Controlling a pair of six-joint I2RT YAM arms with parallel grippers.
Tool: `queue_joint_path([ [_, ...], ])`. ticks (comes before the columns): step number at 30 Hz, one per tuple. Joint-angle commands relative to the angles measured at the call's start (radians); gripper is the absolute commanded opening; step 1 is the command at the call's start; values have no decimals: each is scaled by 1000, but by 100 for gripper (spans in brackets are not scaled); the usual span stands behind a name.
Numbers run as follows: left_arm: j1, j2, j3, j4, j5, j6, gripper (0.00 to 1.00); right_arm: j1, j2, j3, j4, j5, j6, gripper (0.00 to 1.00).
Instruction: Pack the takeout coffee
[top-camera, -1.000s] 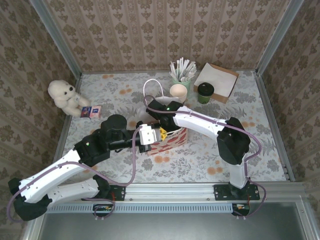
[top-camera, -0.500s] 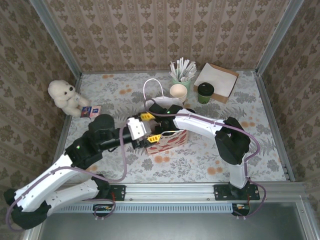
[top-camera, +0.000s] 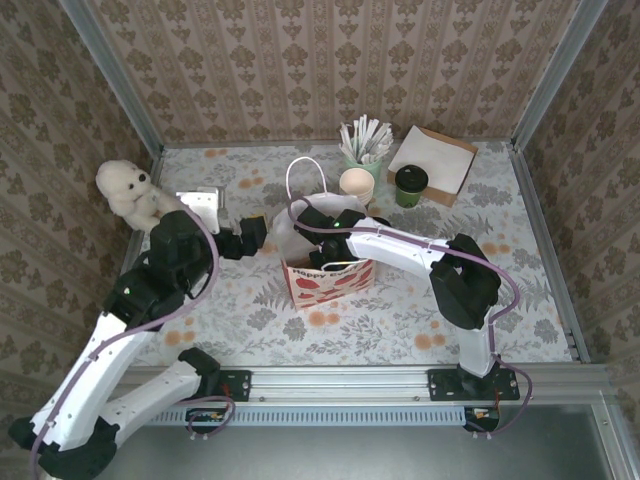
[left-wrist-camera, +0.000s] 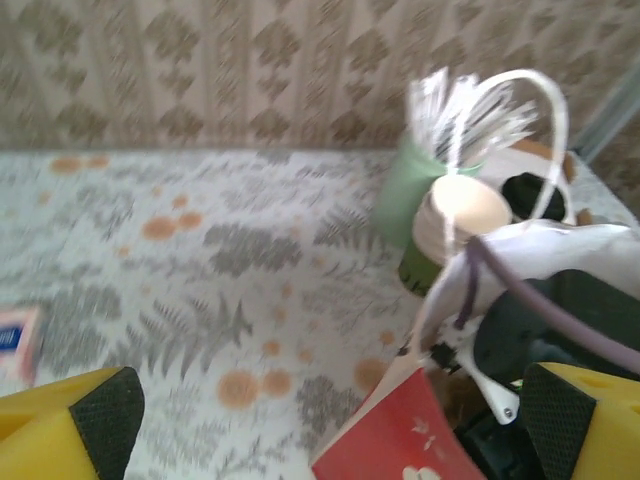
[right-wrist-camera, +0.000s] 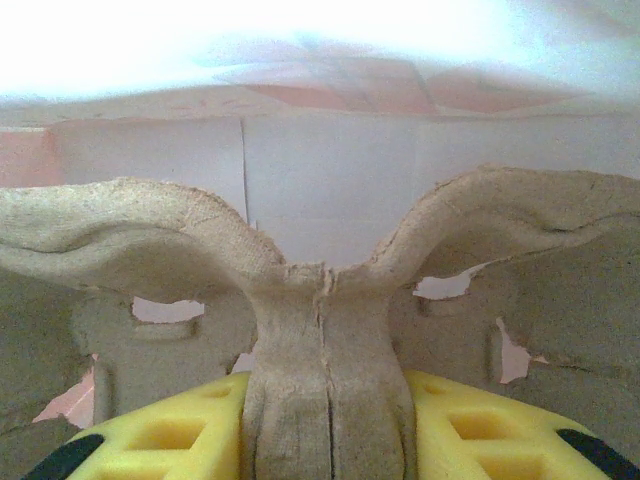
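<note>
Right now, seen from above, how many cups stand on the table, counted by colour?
Cream cup: 1
Dark green cup with black lid: 1
Pale green cup holding white sticks: 1
Total: 3

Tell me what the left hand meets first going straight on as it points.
Probably the red-and-white paper bag: its corner lies just ahead of the open left hand, slightly right; depth is unclear.
</note>
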Motion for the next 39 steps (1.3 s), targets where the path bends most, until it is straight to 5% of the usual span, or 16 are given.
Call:
queue_joint_path([
  [1, 41, 7, 44, -191, 91, -145, 99, 4, -16, -5, 15, 2, 4, 40],
  [6, 139, 120, 94, -192, 408, -175, 91, 4, -8, 13, 21, 9, 4, 40],
  [13, 146, 250, 133, -143, 525, -154, 78, 6, -11, -8, 49, 47, 21, 40],
  [24, 146, 310, 115, -136, 544, -145, 55, 8, 14, -80, 129, 96, 37, 41],
  [39, 147, 364, 106, -112, 581, -143, 49, 10, 58, -165, 233, 146, 15, 52],
])
